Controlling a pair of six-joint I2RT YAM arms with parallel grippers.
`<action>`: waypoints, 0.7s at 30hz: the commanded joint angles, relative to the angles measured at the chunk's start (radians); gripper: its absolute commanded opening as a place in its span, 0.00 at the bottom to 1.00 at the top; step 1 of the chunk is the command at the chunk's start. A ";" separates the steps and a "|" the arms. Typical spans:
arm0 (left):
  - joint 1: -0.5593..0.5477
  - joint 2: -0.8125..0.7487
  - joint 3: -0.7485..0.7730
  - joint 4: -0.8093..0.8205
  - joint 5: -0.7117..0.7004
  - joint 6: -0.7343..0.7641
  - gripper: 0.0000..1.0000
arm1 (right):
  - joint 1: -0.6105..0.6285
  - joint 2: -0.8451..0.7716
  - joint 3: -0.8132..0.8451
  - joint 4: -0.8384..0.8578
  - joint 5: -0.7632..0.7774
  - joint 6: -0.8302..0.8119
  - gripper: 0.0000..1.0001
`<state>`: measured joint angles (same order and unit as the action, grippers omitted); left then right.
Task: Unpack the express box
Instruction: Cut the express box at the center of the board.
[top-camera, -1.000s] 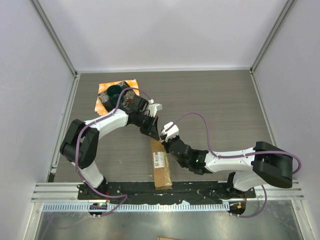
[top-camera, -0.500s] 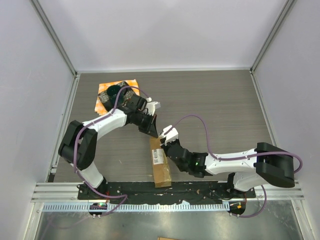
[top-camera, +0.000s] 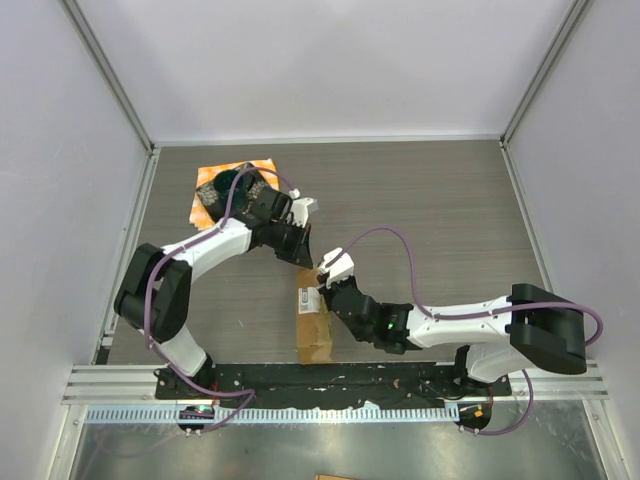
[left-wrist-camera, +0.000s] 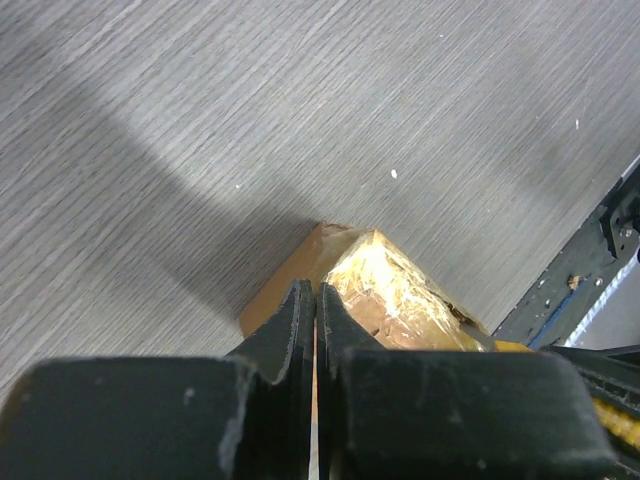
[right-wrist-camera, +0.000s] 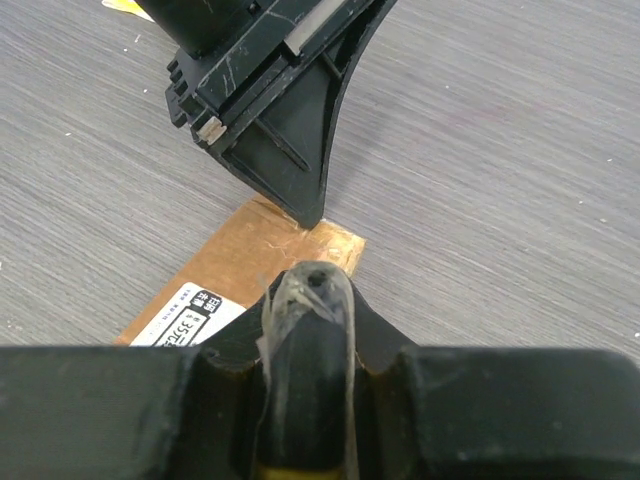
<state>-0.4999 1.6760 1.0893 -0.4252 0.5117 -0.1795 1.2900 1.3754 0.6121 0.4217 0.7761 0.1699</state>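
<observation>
Near the middle of the desk's (top-camera: 430, 220) near edge, the express box (top-camera: 312, 322) has slid slightly away from that edge and turned, moving with the left hand (left-wrist-camera: 316, 293), which is fully closed and empty, its tips pressed on the box's far end. The right hand (top-camera: 329, 272), part-closed round a dark stub (right-wrist-camera: 308, 292), has its blade at the box's taped edge, so this is likely opening, not positioning. Brown and oblong, label up, the box seems sealed under crinkled tape.

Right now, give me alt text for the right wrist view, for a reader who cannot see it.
The left gripper, jaws shut, has its tip on the far end of the express box lying on a grey table. In the foreground the right gripper holds a dark tape-wrapped object.
</observation>
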 joint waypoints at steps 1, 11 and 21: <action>0.037 -0.007 -0.037 -0.012 -0.285 0.075 0.00 | 0.020 0.008 0.003 -0.060 -0.070 0.072 0.01; 0.037 -0.114 0.087 -0.151 -0.223 0.087 0.00 | 0.005 0.016 0.008 -0.025 -0.069 -0.023 0.01; 0.072 -0.134 0.156 -0.244 -0.138 0.090 0.19 | -0.109 0.033 -0.002 0.077 -0.267 -0.078 0.01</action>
<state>-0.4416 1.5734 1.1889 -0.6277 0.2981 -0.1104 1.2148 1.3991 0.6048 0.4427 0.6121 0.1280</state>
